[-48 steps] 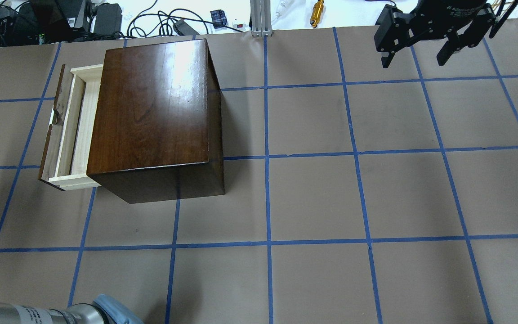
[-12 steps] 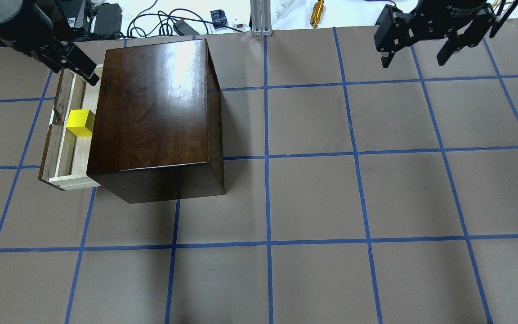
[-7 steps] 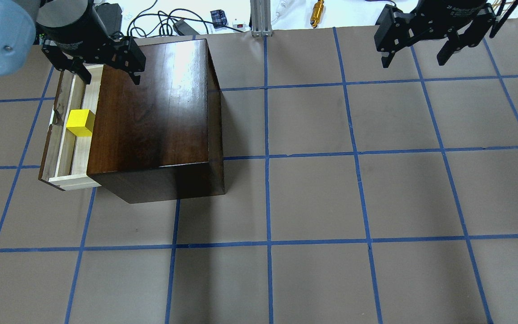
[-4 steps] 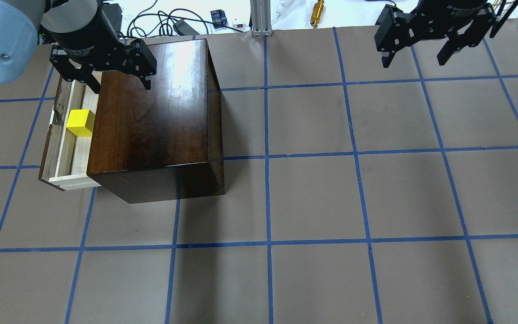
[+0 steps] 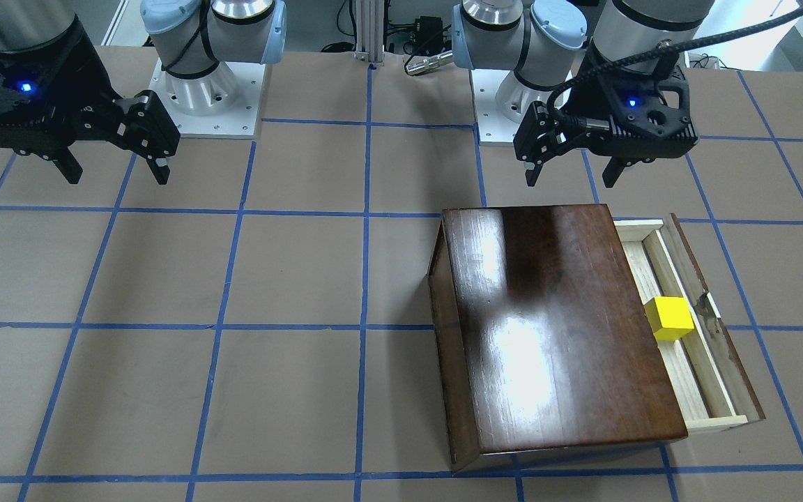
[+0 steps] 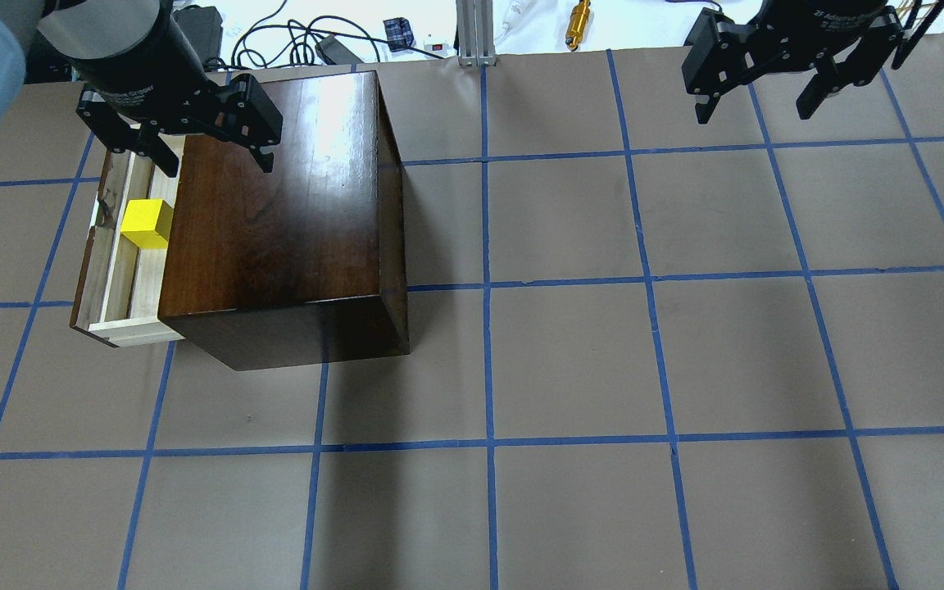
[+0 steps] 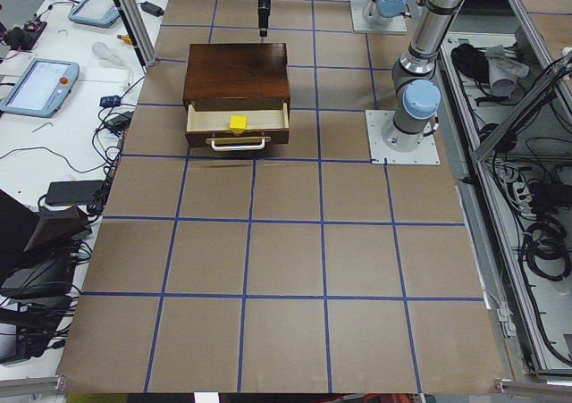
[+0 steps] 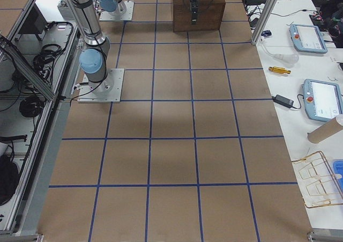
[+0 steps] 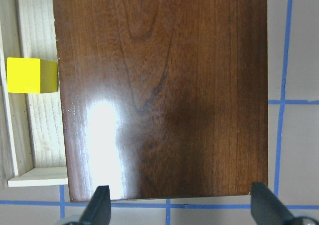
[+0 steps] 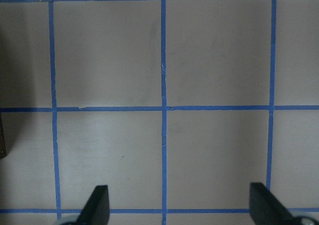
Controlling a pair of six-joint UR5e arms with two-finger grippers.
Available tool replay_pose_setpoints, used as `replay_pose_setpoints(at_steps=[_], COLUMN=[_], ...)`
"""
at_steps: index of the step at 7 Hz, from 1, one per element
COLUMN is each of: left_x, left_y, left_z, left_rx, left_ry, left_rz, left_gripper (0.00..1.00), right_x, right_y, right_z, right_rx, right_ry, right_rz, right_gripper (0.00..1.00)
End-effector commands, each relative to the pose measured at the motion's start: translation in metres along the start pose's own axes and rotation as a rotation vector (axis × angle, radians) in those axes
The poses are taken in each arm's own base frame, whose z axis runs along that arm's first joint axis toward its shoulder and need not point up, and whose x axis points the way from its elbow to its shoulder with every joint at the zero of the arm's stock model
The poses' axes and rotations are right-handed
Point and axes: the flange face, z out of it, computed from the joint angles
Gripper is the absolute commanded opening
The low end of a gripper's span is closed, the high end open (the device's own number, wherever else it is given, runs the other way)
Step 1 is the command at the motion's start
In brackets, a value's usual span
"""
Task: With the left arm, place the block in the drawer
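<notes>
The yellow block (image 6: 147, 224) sits in the pulled-out drawer (image 6: 114, 279). It rests on the pale wooden floor, roughly midway along the drawer's length and right up against the edge of the dark glossy box (image 6: 275, 213). The drawer juts out of the box on the robot's left side. The left gripper (image 6: 218, 165) hangs high above the box, well apart from the block, its jaws spread wide with nothing between them. Well off toward the robot's right, the right gripper (image 6: 752, 113) hovers over the table (image 6: 603, 352). Only brown paper and blue tape lines lie beneath it, and its jaws are likewise wide apart and empty.
</notes>
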Motion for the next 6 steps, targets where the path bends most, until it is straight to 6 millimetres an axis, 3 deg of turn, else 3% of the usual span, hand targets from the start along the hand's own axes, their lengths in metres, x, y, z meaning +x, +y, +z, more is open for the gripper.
replay_pose_setpoints(at_steps=[1, 6], left_x=[-0.0004, -0.0050], left_y=[0.0036, 0.0019], left_z=[-0.0019, -0.0017], left_rx=[0.004, -0.002], left_ry=[-0.003, -0.003], left_rz=[0.073, 0.015], left_gripper=[1.00, 1.00], right_x=[-0.0002, -0.0004], right_y=[-0.0002, 0.0003], right_z=[0.0004, -0.0004], right_rx=[-0.001, 0.001], right_ry=[0.000, -0.001], right_rz=[0.000, 0.000], right_gripper=[1.00, 1.00])
